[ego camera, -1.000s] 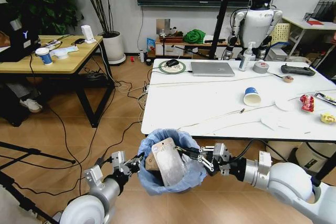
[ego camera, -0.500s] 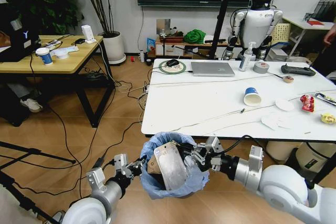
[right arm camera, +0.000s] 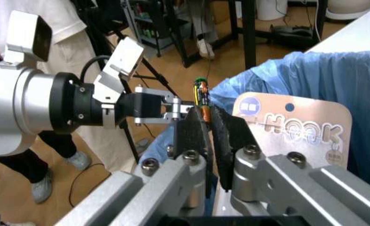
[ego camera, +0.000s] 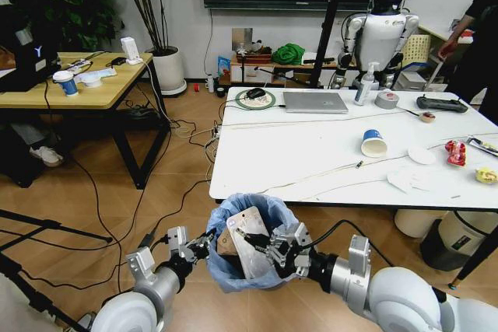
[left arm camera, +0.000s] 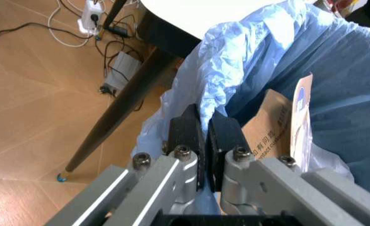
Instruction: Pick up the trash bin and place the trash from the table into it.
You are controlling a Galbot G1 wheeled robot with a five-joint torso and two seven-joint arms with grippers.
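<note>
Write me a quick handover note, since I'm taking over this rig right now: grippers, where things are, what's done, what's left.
Left gripper: shut on the trash bin liner at its rim, holding the bin just off the table's near edge.
Right gripper: shut on a small battery over the bin, beside the cardboard piece.
Done: the cardboard piece is standing in the bin.
Left: on the table lie the paper cup, white lid, red wrapper, yellow wrapper and paper scraps.

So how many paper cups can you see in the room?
2. One white-and-blue cup lies on its side on the marble table. Another cup stands upright on the wooden desk to the left. Others may be hidden.
</note>
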